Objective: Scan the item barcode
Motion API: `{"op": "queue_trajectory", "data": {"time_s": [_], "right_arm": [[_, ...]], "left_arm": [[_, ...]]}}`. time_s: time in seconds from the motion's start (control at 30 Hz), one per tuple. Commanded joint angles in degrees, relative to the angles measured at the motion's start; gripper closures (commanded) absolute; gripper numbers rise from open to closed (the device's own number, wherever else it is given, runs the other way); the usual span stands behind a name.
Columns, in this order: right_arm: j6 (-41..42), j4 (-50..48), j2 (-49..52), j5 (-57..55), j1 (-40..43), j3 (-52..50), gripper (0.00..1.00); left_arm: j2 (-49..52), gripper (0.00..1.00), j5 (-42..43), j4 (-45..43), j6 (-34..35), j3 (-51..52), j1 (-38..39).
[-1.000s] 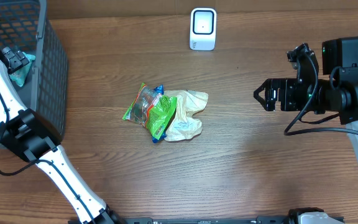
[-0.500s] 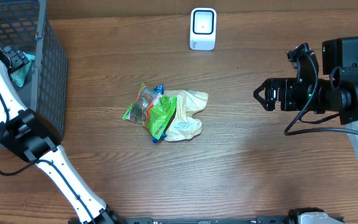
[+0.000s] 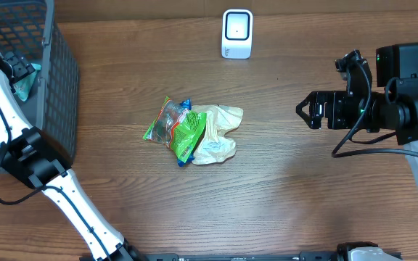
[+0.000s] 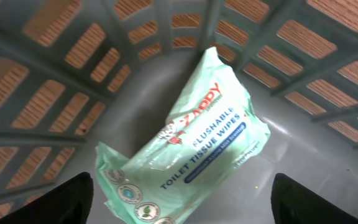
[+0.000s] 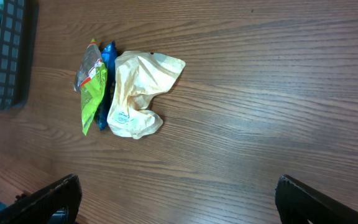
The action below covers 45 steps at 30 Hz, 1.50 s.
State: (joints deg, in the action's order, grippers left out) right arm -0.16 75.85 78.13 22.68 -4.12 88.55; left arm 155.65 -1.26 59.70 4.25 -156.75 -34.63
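Your left arm reached down into the grey basket (image 3: 58, 72), its claw (image 4: 190, 204) spread apart above a mint pack of toilet wipes (image 4: 197, 143) lying flat on the basket floor. On the table (image 3: 281, 196), a green snack packet (image 3: 176, 127) and a cream bag (image 3: 220, 130) lay touching, with the white scanner (image 3: 237, 33) well behind them. Your right arm held its claw (image 3: 305, 110) tilted down over the table, apart and empty.

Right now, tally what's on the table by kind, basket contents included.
Basket: 1
Scanner: 1
Wipes pack: 1, in the basket
Green packet: 1
Cream bag: 1
Total: 5, leaving out a blue strip that may be part of the green packet
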Motion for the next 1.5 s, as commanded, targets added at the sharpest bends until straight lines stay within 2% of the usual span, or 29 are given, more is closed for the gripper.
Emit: {"op": "queue_trajectory", "data": {"time_s": [0.0, 0.53, 0.7, 1.07, 1.3, 1.47], "right_arm": [[0.17, -0.31, -0.72, 0.57, 0.22, 1.44, 0.00], [0.63, -0.31, -0.72, 0.59, 0.22, 1.44, 0.00], [0.85, -0.28, -0.72, 0.59, 0.22, 1.44, 0.00], [1.49, -0.31, -0.72, 0.55, 0.22, 1.44, 0.00], [1.46, -0.42, -0.72, 0.57, 0.22, 1.44, 0.00], [1.46, -0.57, -0.72, 0.57, 0.22, 1.44, 0.00]], "left_arm": [[19.23, 0.20, 0.81, 0.20, -0.39, 1.79, 1.33], [22.75, 0.18, 0.68, 0.52, -0.39, 1.81, 1.31], [23.93, 0.14, 0.70, 0.00, -0.39, 1.90, 1.31], [27.63, 0.12, 0.90, 0.44, 0.04, 1.99, 1.33], [25.73, 0.16, 0.90, 3.96, 1.31, 1.92, 1.27], [20.02, 0.18, 1.20, 7.21, 2.21, -0.76, 1.27]]}}
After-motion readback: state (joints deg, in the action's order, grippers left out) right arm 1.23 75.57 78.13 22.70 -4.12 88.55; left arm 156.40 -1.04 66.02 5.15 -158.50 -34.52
